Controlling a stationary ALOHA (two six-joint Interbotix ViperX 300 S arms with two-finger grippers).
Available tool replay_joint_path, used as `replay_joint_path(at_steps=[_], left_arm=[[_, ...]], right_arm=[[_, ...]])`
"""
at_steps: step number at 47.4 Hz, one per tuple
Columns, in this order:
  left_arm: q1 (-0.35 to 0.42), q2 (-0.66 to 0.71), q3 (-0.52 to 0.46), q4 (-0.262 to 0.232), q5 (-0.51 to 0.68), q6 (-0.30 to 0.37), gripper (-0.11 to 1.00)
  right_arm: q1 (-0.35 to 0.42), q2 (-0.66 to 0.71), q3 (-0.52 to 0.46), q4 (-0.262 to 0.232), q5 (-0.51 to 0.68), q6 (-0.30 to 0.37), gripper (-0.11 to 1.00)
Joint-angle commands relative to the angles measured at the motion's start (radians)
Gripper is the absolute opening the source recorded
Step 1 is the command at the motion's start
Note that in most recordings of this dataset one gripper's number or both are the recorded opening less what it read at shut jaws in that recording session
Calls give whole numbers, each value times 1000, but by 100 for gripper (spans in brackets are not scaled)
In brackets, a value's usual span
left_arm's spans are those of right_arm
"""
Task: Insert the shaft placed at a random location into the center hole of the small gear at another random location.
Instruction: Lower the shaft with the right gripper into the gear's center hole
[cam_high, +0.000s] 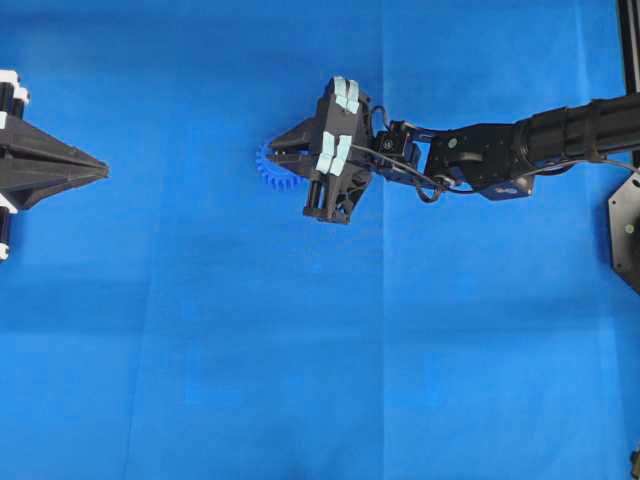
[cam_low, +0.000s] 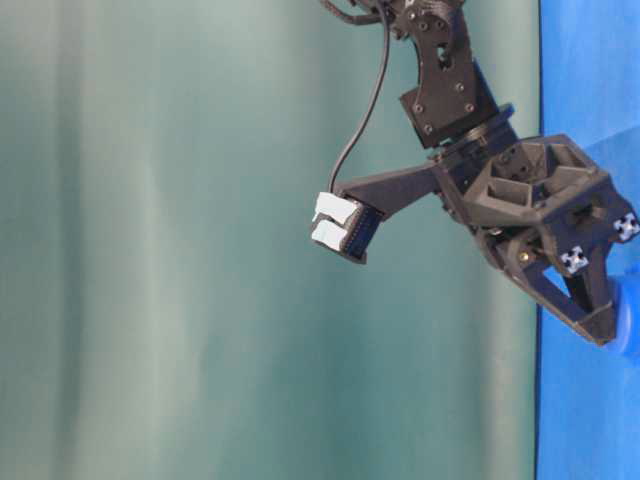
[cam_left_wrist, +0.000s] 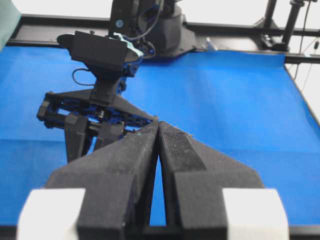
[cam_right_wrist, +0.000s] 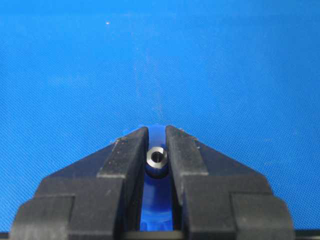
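In the right wrist view, the right gripper (cam_right_wrist: 157, 150) clenches the shaft (cam_right_wrist: 157, 159) between its fingertips, directly over the small gear (cam_high: 276, 170), which lies on the blue mat (cam_high: 300, 350). Across the mat, the left gripper (cam_left_wrist: 158, 131) rests pinched together, grasping nothing. Farther back, a black frame rail (cam_left_wrist: 240, 29) edges the mat; a green curtain (cam_low: 200, 250) hangs behind.

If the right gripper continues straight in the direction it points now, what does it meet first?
Most likely the small gear: the right gripper, shut on the shaft, points down right over it. Whether the shaft lines up with the center hole is hidden.
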Motion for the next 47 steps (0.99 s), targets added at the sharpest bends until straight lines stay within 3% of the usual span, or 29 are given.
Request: replay_joint_path(at_steps=[1, 19, 23, 31, 34, 47], left_arm=[[-2, 6, -11, 3, -11, -2, 0], [-2, 5, -11, 3, -9, -2, 0], [-2, 6, -11, 2, -6, -2, 0], [-2, 9, -9, 2, -8, -2, 0], [-2, 9, -9, 2, -6, -2, 0], [-2, 8, -9, 2, -6, -2, 0]], right_arm=[[-2, -15, -20, 2, -11, -2, 2], [-2, -17, -20, 2, -8, 0, 7], [-2, -17, -21, 2, -6, 2, 21], [-2, -31, -21, 18, 6, 5, 66], [-2, -44, -20, 20, 11, 3, 75], [-2, -161, -11, 18, 54, -2, 70]])
